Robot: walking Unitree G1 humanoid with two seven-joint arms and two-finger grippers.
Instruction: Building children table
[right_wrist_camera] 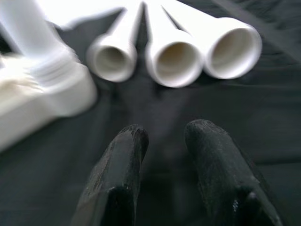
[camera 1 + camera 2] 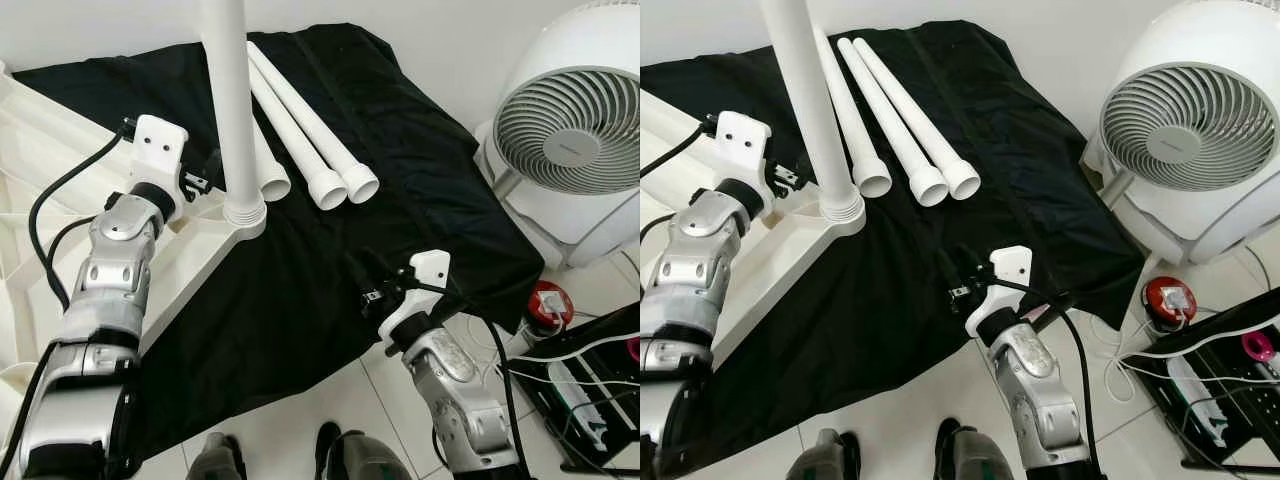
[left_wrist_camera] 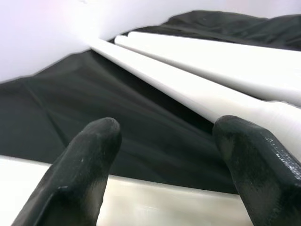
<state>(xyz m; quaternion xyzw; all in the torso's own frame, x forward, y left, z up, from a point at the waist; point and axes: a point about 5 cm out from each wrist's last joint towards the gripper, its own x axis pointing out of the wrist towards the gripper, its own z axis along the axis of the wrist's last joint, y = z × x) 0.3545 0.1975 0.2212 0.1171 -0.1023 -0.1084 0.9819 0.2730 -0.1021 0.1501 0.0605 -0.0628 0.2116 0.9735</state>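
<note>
White plastic tabletop [image 2: 40, 150] lies upside down at frame left with one leg [image 2: 232, 100] socketed upright, my left claw [image 3: 164, 155] open and empty beside it, right claw [image 1: 164, 136] part-open, empty, facing three spare legs [image 2: 310, 130] mid-frame

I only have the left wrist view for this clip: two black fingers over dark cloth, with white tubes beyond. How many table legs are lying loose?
Observer: Three loose legs lie side by side on the black cloth, open ends toward the robot.
Reviewer: Is any leg fitted yet?
Observer: Yes, one upright leg stands in a corner socket of the white tabletop, right beside the left pincer.
Reviewer: And the right arm?
Observer: The right pincer hovers empty over the cloth, fingers apart, pointing at those open ends.
</note>
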